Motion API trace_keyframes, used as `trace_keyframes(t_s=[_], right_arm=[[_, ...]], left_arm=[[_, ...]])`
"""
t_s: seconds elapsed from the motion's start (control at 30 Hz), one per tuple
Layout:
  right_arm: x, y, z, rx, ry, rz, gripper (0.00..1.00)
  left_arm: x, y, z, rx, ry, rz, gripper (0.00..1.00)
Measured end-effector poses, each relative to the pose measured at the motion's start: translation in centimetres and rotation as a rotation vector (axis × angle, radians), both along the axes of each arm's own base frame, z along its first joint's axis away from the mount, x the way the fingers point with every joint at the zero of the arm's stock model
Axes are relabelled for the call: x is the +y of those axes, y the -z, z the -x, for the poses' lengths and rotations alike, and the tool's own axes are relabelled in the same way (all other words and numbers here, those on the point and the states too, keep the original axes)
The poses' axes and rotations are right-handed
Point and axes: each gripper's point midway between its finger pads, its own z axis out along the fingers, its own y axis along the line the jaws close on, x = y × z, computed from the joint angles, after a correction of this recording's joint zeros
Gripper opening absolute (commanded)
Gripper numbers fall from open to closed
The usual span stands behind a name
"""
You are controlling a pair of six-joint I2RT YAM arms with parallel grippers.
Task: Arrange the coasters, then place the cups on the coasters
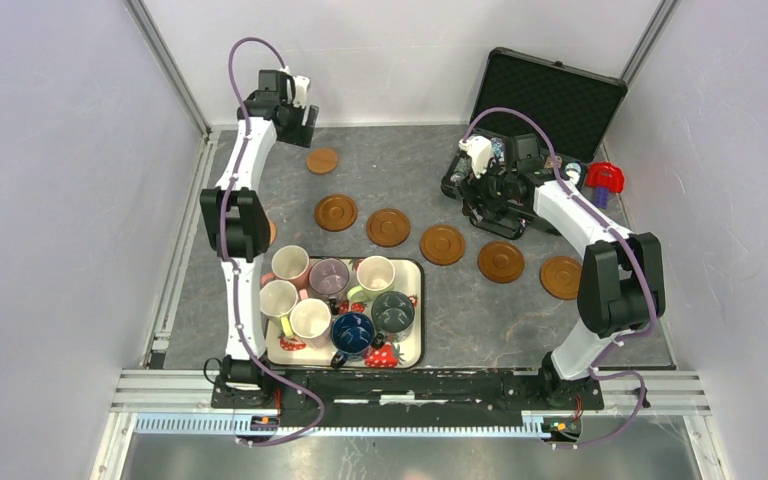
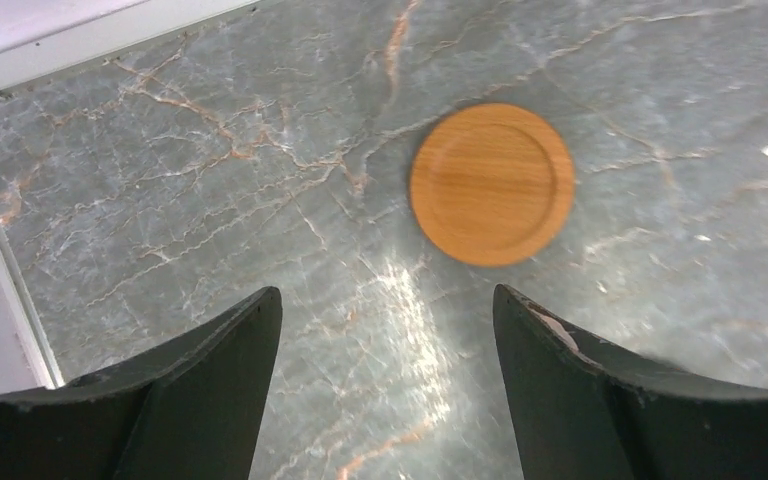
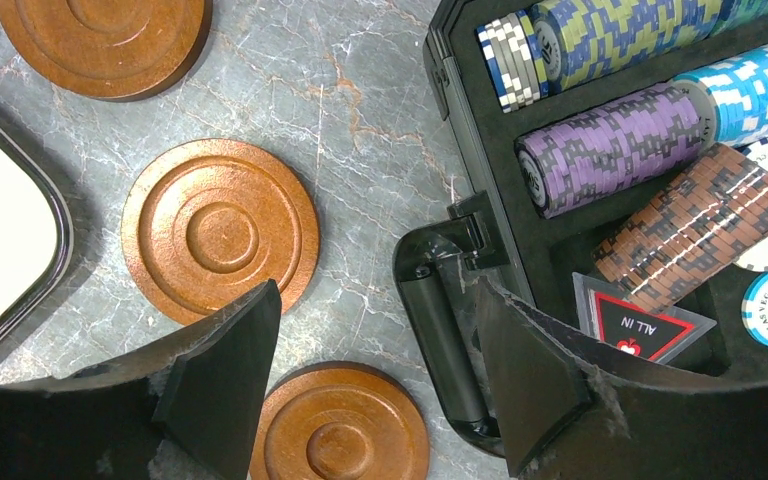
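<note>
While all seven small handled ceramic cups point(image 1: 328, 277) are packed together on the white strawberry-print tray point(image 1: 415, 350) at the near side, none is set on a coaster yet. Five dark brown rimmed wooden coasters point(image 1: 442, 244) are laid in a slanting row across the grey marbled worktop point(image 1: 410, 165). A lighter orange-brown round wooden coaster point(image 2: 491, 183) is seen apart, toward the far left corner.

Left end effector point(image 2: 385, 300): jaws spread wide, nothing between them, held above bare worktop just short of the light coaster.

Right end effector point(image 3: 375, 290): jaws likewise apart, nothing clamped, poised over the edge of the black poker-chip case point(image 3: 440, 90), with a dark coaster just beside one finger.

Handling, as judged:
- **Coasters:** They are expected to be light, stiff and thin. Little edge is offered because they lie flat. A grip across the rim, with the jaws lowered to the worktop, is called for. Sliding on the smooth surface is likely.
- **Cups:** They are taken to be heavier, rigid, glazed and breakable. The wall at the lip, away from the handle, is the suggested hold, with one finger inside. Crowding on the tray is noted as a risk of knocks.
</note>
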Motion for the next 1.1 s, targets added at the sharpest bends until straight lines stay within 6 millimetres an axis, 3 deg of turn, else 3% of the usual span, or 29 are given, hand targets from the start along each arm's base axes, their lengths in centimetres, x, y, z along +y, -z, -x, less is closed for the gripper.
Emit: trace_keyframes(t_s=[0.2,0.63,0.93,1.1], right_arm=[[0.0,0.0,0.1,0.003,0.001,0.001,0.78],[0.0,0.1,0.0,0.003,0.002,0.005,0.78],[0.4,0.1,-0.4,0.005,-0.007,0.008,0.78],[0.6,0.1,-0.6,0.003,-0.012,0.007,0.78]], left_arm=[[0.8,4.8,-2.1,0.009,-0.029,-0.027,0.85],[0.8,10.3,-2.8,0.056,-0.038,-0.052,0.84],[1.7,10.5,-2.2,0.084,-0.032,-0.101,0.77],[2.6,10.7,0.5,0.164,-0.009,-0.106,0.71]])
